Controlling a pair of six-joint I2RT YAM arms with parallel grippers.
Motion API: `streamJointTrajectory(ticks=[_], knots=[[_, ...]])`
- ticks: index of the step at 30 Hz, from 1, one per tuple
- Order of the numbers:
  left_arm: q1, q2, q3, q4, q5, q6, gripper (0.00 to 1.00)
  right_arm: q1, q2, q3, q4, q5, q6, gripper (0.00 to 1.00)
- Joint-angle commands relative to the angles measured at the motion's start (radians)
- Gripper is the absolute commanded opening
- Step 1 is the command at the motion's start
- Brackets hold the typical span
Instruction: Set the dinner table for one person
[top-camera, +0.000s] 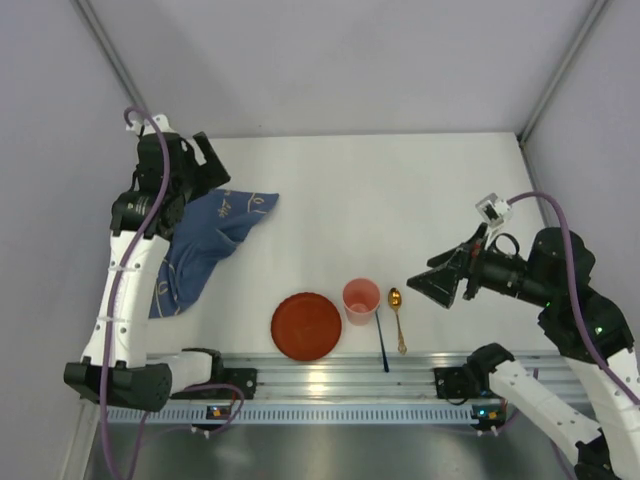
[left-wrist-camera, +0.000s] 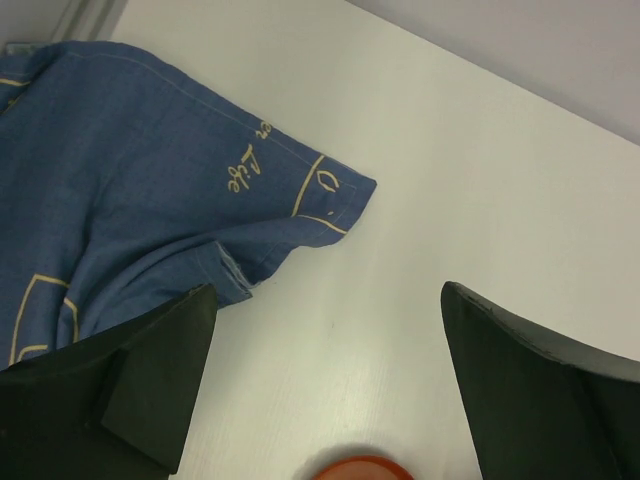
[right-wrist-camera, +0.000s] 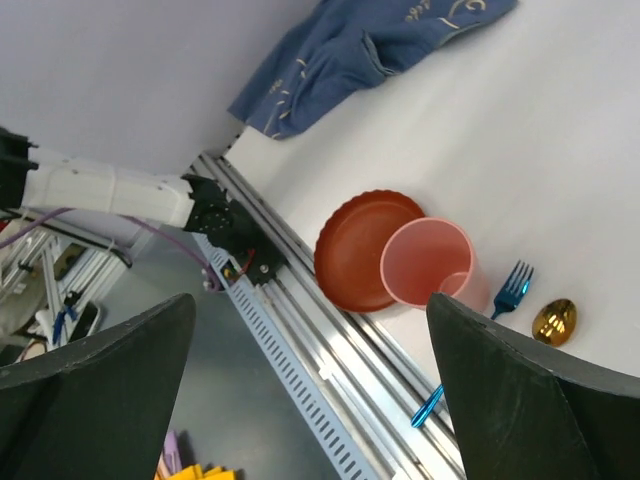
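Red plate (top-camera: 306, 325): cup (top-camera: 361, 298), fork (top-camera: 382, 340), spoon (top-camera: 396, 308) just right.
Hands: left hand (left-wrist-camera: 325, 390) and right hand (right-wrist-camera: 310, 390) released, empty.
Next: probably pinch cloth (top-camera: 205, 245) left of plate.

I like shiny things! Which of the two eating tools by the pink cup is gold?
The gold metal spoon, farthest right in the top view. The thin blue fork lies between it and the pink plastic cup.

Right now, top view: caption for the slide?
Left gripper by blue cloth, right gripper near spoon, both open; plate, cup and fork at table's near edge.
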Motion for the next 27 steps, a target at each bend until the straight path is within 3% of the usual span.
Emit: streamJointTrajectory(ticks=[1,6,10,14,18,27], knots=[[0.002,0.001,-0.011,-0.098,-0.102,-0.010,0.99,0.002,-0.018,0.035,-0.071,0.100,-0.006,1.00],[0.004,-0.024,-0.069,-0.039,-0.074,-0.002,0.99,0.000,-0.112,0.069,-0.126,0.282,0.040,1.00],[0.016,-0.017,-0.141,0.043,-0.048,-0.046,0.99,0.002,-0.104,0.076,-0.171,0.344,0.052,1.00],[0.016,0.073,-0.162,-0.006,-0.149,-0.080,0.99,0.002,-0.034,0.081,-0.217,0.393,0.062,1.00],[0.015,0.170,-0.175,-0.011,-0.098,-0.017,0.93,0.002,-0.001,0.095,-0.281,0.459,0.081,1.00],[0.013,0.334,-0.208,0.113,-0.058,0.044,0.93,0.002,0.052,0.078,-0.286,0.493,0.112,1.00]])
